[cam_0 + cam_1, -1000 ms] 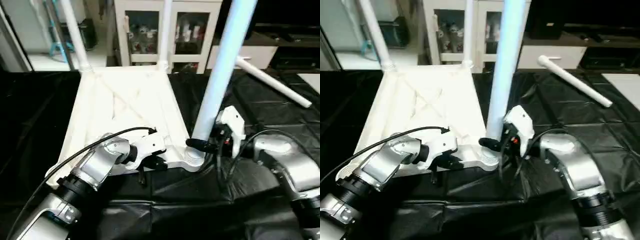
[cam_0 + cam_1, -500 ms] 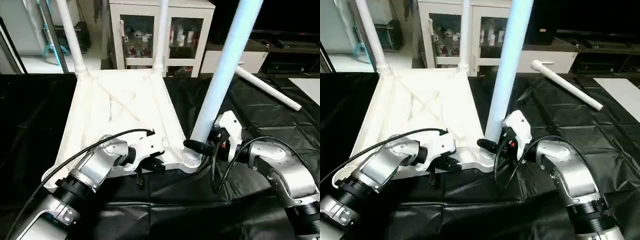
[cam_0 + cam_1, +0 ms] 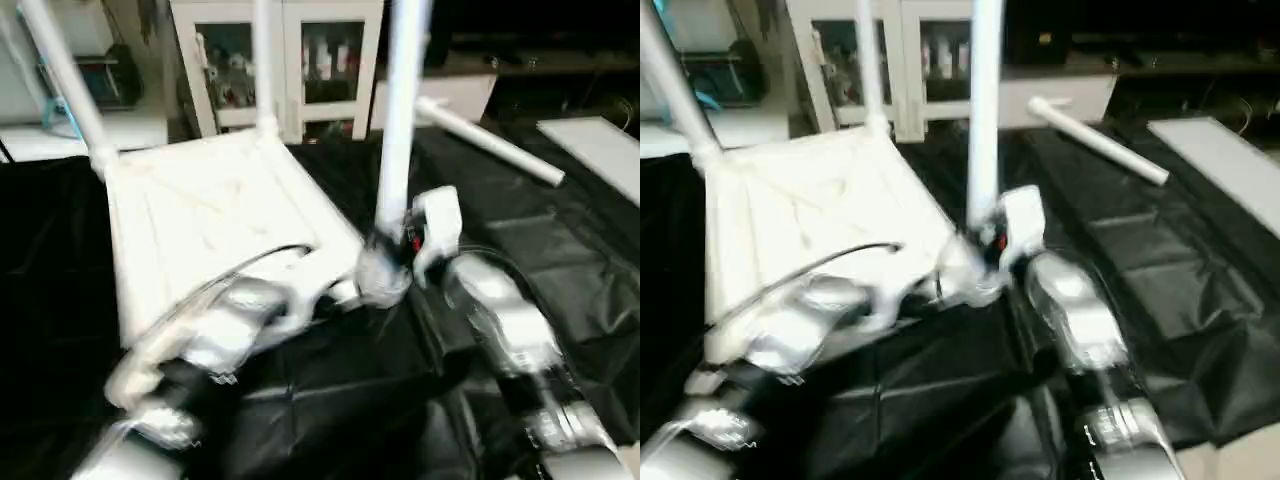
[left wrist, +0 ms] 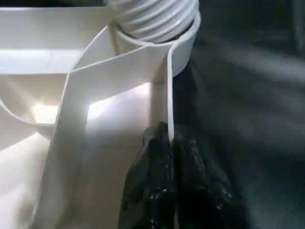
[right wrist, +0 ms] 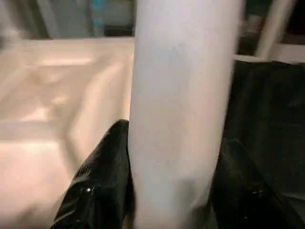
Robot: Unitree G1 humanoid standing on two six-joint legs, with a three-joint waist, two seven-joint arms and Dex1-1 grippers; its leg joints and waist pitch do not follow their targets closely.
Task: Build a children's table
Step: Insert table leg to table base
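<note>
Shifted since before: camera view. Right gripper (image 5: pixel 167 191) clasping upright leg (image 3: pixel 400 120); left gripper (image 4: pixel 171 186) clenched on tabletop rim. Upper right: loose leg (image 3: pixel 490 142), cabinet (image 3: pixel 270 60) behind.

upright leg (image 3: pixel 400 120) cut off at top edge, left gripper (image 3: pixel 335 295) smeared by blur

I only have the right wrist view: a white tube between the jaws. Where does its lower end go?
Observer: That leg stands with its ribbed end in the near corner socket of the upturned tabletop.
Operator: And the left arm?
Observer: The left jaws are shut on the tabletop's rim, right beside that socket.
Operator: Any other legs?
Observer: Two more legs stand at the far corners; a fourth leg lies loose on the black table.
</note>
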